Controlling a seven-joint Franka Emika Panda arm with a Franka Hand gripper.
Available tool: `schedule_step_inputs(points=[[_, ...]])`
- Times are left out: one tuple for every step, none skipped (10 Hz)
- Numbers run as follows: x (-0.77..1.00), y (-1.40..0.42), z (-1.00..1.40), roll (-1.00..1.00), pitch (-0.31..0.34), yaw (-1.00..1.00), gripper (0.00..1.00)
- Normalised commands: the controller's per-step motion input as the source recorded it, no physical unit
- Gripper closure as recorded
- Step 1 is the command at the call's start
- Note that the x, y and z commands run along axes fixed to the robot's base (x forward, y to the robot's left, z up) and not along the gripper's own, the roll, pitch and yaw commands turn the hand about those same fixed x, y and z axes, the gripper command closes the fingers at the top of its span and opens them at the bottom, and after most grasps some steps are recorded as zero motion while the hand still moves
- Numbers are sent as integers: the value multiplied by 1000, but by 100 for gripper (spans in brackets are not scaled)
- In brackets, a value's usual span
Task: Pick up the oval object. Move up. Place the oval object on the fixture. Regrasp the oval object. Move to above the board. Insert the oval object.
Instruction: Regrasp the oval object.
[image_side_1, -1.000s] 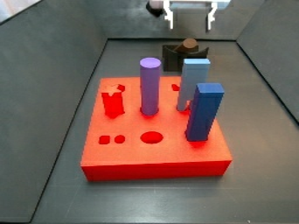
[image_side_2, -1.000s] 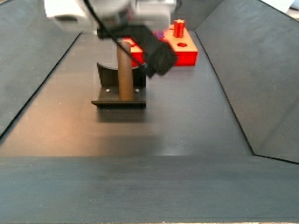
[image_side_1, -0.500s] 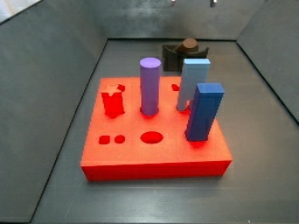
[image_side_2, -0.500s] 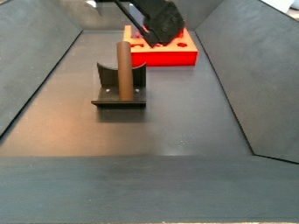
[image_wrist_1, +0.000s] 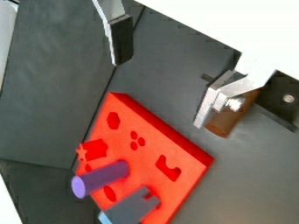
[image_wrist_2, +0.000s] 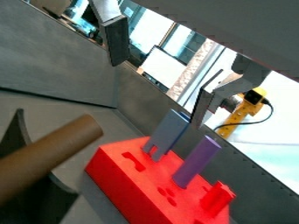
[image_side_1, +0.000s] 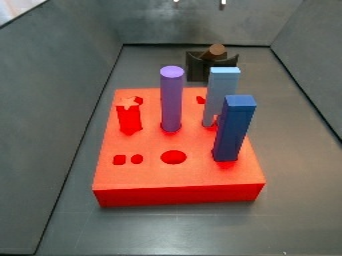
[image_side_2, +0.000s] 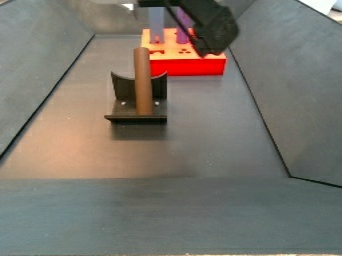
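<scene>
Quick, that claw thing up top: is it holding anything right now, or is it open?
End effector: open and empty, raised above the floor; its fingers stand apart with nothing between them. The oval object leans in the fixture.

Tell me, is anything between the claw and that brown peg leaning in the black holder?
Nothing visible. The gripper hangs open and empty above; the oval object leans at a slant in the fixture, its top bare. The board with its pegs sits further back.
</scene>
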Motion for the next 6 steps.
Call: schedule_step_inputs(points=[[-1000, -9, 16, 108, -96, 17, 0], [-872, -12, 14, 113, -102, 26, 0], [-787, -14, 14, 114, -101, 31, 0], [-574, -7, 16, 111, -93, 43, 0], [-357, -385, -1000, 1000, -25, -923, 0], [-213, -403, -1000, 1000, -31, -925, 0]])
